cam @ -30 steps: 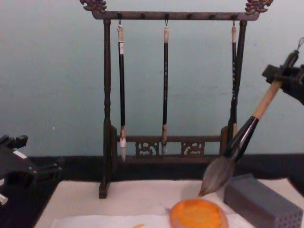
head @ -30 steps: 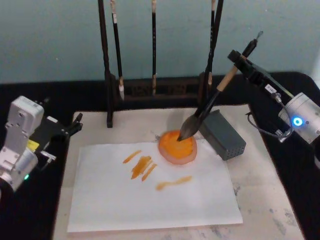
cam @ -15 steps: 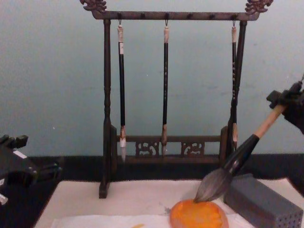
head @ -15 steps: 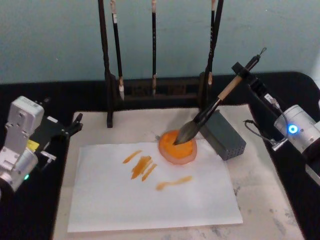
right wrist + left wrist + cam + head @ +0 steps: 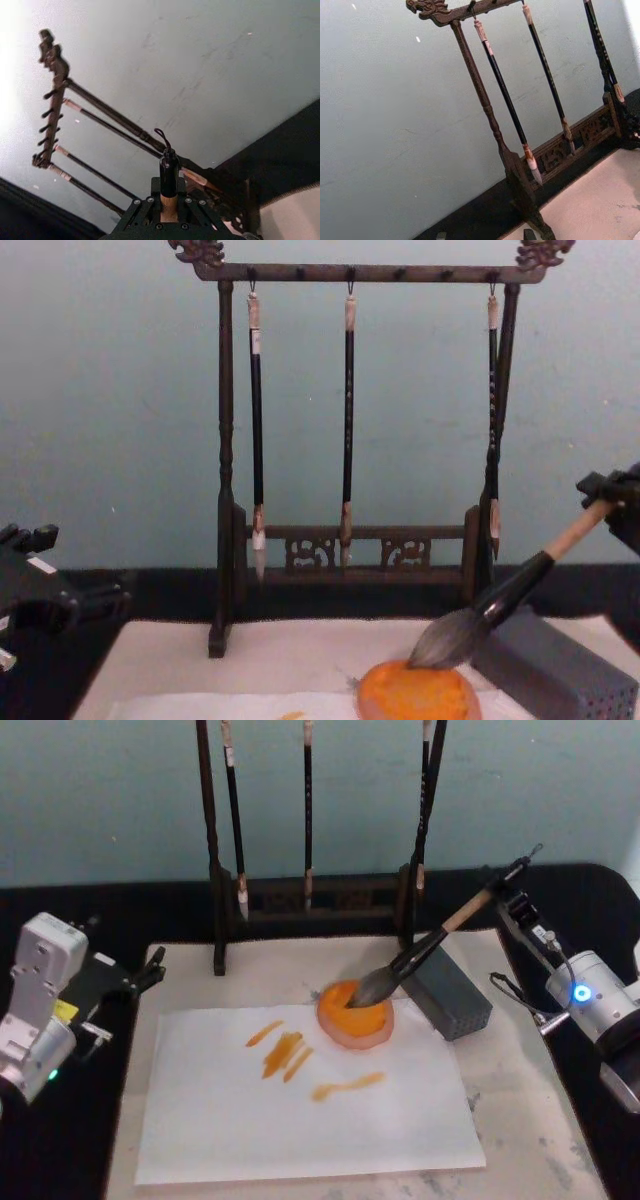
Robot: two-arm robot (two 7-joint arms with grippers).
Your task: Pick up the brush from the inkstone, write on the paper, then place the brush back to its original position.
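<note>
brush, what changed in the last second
The right gripper, shut on the brush, dropped lower, tipping the handle flatter and laying the bristles down on the inkstone. The left gripper, the paper and the grey block stayed put.

A plain pale blue-green wall (image 5: 120, 420) is seen across the upper frame of the chest view, with a dark carved wooden rack (image 5: 226, 440) set before it at centre and three thin brushes (image 5: 349, 420) hung from its top bar. In the head view a black tabletop (image 5: 60, 910) is seen below the wall, covered by a stained cream mat (image 5: 525, 1070), with a grey holed block (image 5: 455, 995) laid right of centre.
</note>
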